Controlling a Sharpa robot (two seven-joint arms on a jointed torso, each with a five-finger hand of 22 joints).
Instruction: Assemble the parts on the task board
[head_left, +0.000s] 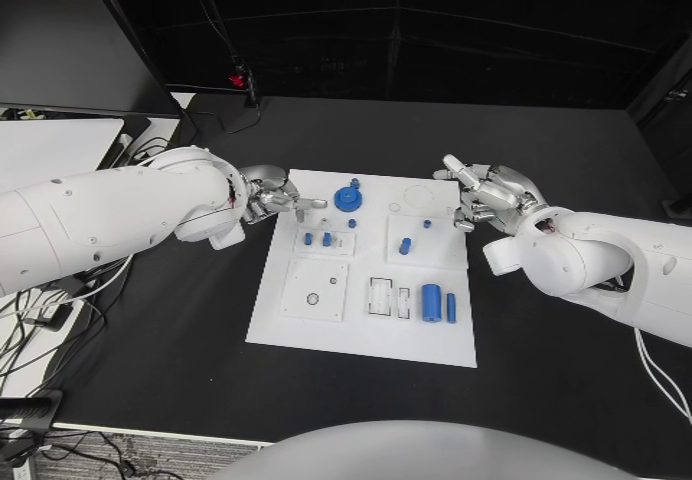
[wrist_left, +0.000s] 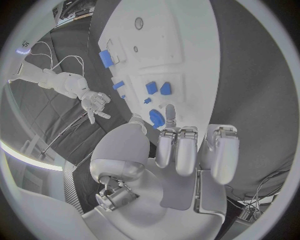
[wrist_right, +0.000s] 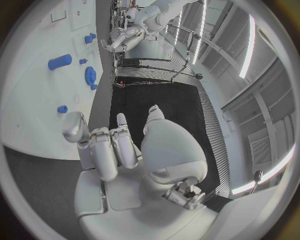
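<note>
Over the head view, the task board (head_left: 361, 330) lay in the middle of the black table (head_left: 577, 390), blue parts spread across it: a gear (head_left: 348, 197) at the far edge, small pegs (head_left: 326, 239) mid-board, a cylinder (head_left: 431, 302) near the front. The left hand (head_left: 270, 198) hovered at the board's far left corner, one fingertip reaching toward the gear; the right hand (head_left: 488, 195) hung off the far right corner, fingers spread, holding nothing. The risk, as I judged it: that lone fingertip could nudge the gear askew instead of seating it.

Down at the left wrist, the left hand (wrist_left: 187, 155) showed fingers apart and extended, nothing in them, one tip just beside the gear (wrist_left: 156, 118); contact I could not tell.

From the right wrist, the right hand (wrist_right: 115, 150) sat loosely apart, empty, beside the board (wrist_right: 37, 100).
</note>
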